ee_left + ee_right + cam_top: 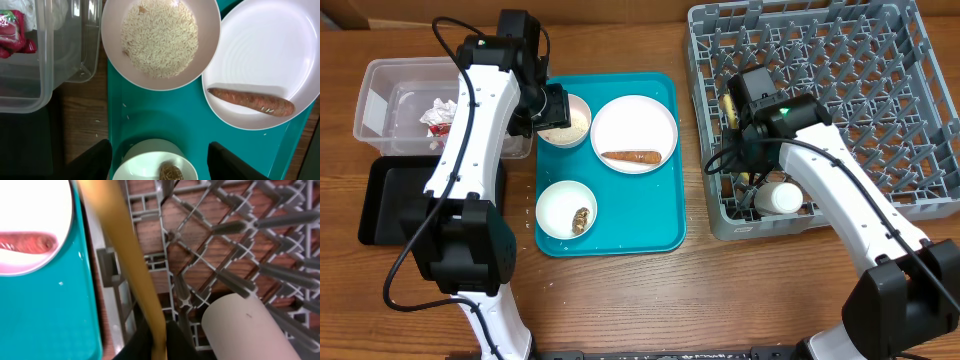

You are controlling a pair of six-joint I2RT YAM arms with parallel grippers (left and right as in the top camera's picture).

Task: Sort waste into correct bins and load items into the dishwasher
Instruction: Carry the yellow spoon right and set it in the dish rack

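Observation:
My left gripper point(159, 160) is open above the teal tray, over a bowl of white rice. A white bowl holding a brown food lump and a plate with an orange carrot stick point(252, 101) lie near it. Overhead, the left gripper point(552, 108) hangs over the rice bowl point(566, 122). The clear tub point(390, 100) holds crumpled paper and a red-and-white wrapper point(438, 113). My right gripper point(162, 347) is shut on the yellow spoon point(122, 255) over the grey rack point(820, 110). A white cup point(250, 330) lies in the rack.
The black tray point(380, 200) sits in front of the clear tub at the left. The teal tray point(660, 220) takes the middle of the wooden table. The rack's upright pegs point(235, 227) surround the spoon and cup.

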